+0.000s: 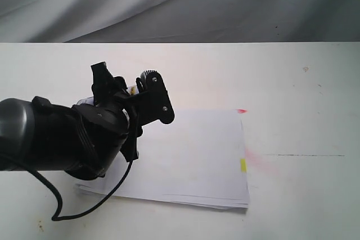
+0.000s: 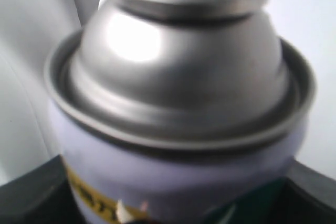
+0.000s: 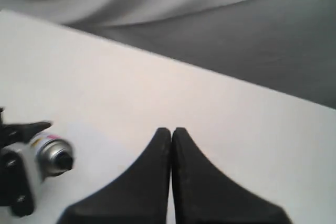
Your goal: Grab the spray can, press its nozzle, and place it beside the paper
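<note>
Fingers of the left claw point(image 1: 130, 87) are clamped on the spray can point(image 2: 173, 129), one black finger on each side of its body. In the left wrist view the can fills nearly the whole picture. Its silver dome point(image 2: 178, 56) and rolled rim are close and blurred, the pale body with a yellow label band is below, and the dark claw pads press in at both lower corners. Only the black base of the nozzle point(image 3: 64, 160) shows at the very edge of that view. In the right wrist view it is a small black button in the middle of the dome, with the can tipped so that its top faces that camera.

In the exterior view the claw and the can are near the far left corner of the paper point(image 1: 197, 155), and the arm hides most of the can. I cannot tell whether the can's base touches the table point(image 1: 292, 82) or hangs above it. The paper lies flat, with a pink tab point(image 1: 242, 111) at its far right corner and a yellow tab point(image 1: 243, 165) on its right edge.

The right claw point(image 3: 171, 136) has its two fingertips pressed together with nothing between them. It is over bare table, apart from the can.
</note>
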